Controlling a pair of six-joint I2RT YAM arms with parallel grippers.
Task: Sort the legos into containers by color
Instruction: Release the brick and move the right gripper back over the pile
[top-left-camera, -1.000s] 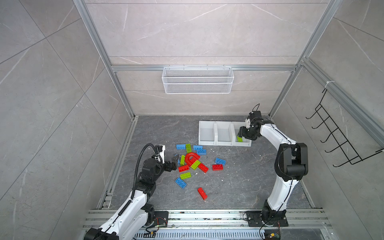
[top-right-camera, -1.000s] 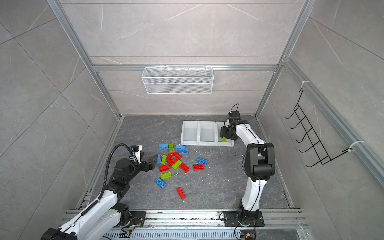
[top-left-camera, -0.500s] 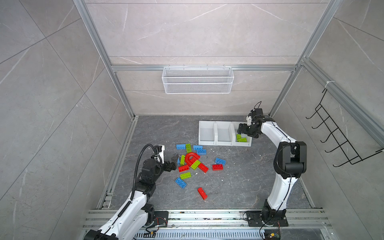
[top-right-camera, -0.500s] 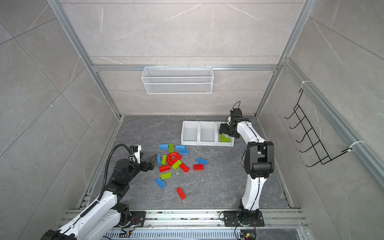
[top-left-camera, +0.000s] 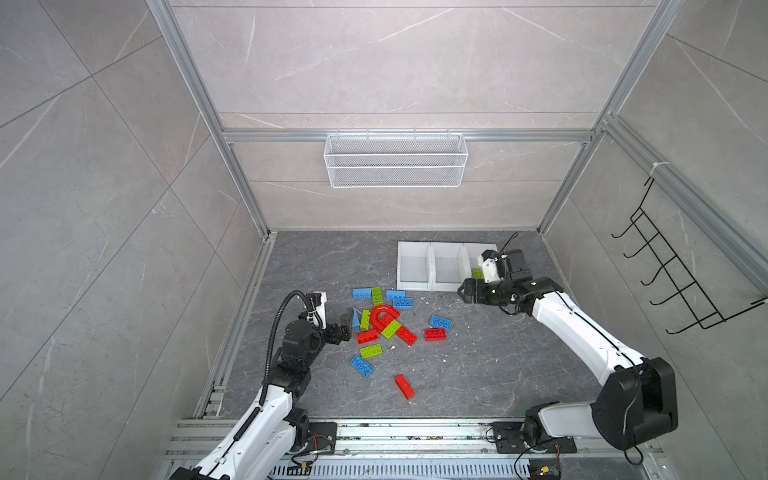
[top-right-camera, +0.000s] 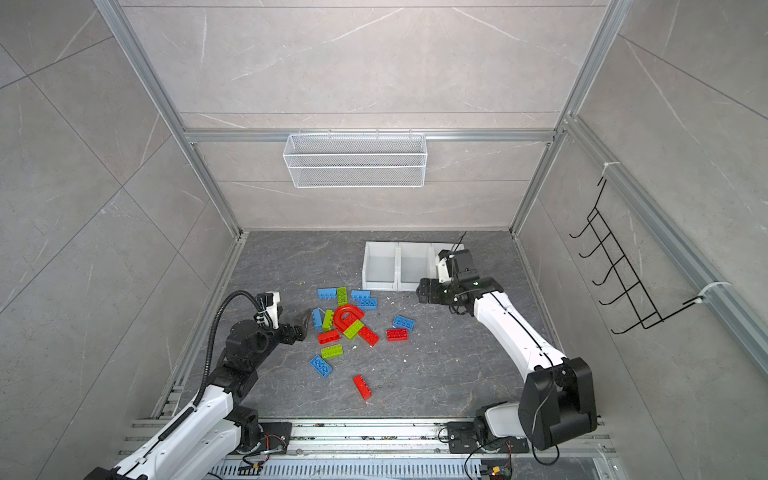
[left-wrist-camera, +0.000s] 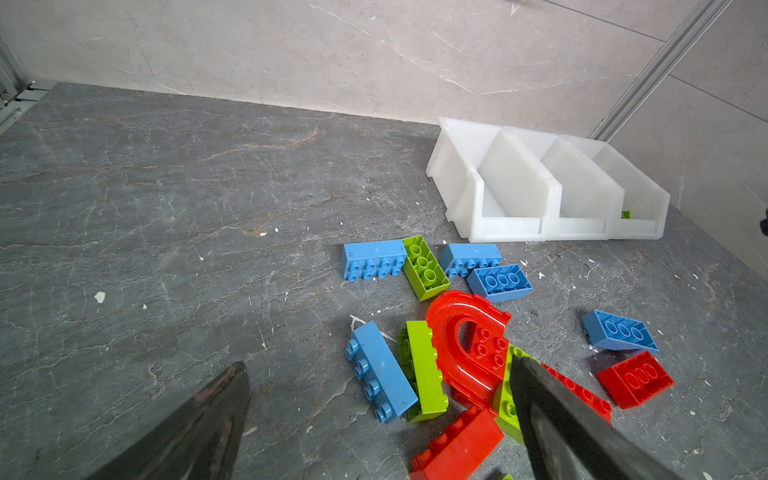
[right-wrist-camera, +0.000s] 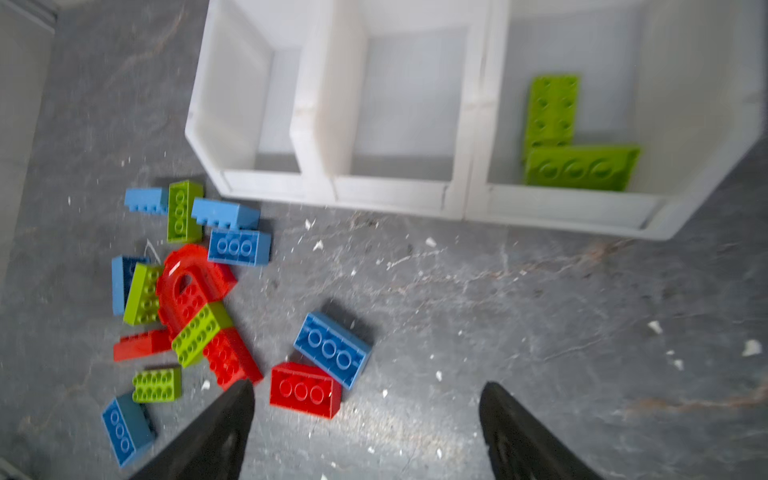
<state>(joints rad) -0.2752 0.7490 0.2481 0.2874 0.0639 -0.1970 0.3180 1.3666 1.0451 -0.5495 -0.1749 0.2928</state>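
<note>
Above the grey tabletop (top-left-camera: 478, 365) we find the left gripper (top-left-camera: 348, 324), wide and empty, nearest the legos (top-left-camera: 384, 324); in both top views a blue brick (top-left-camera: 356, 320) lies at its three o'clock, long axis roughly twelve-to-six; the right gripper (top-left-camera: 462, 291), also wide, hangs beside the containers (top-left-camera: 415, 286).

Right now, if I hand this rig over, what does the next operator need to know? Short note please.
Left gripper: open, empty, next to the pile.
Right gripper: open, empty, in front of the bins.
Done: two lime green bricks lie in the end bin nearest the right arm; the other two bins hold nothing.
Left to do: six blue bricks, four loose green bricks, four red bricks and the red arch, all on the floor.
</note>
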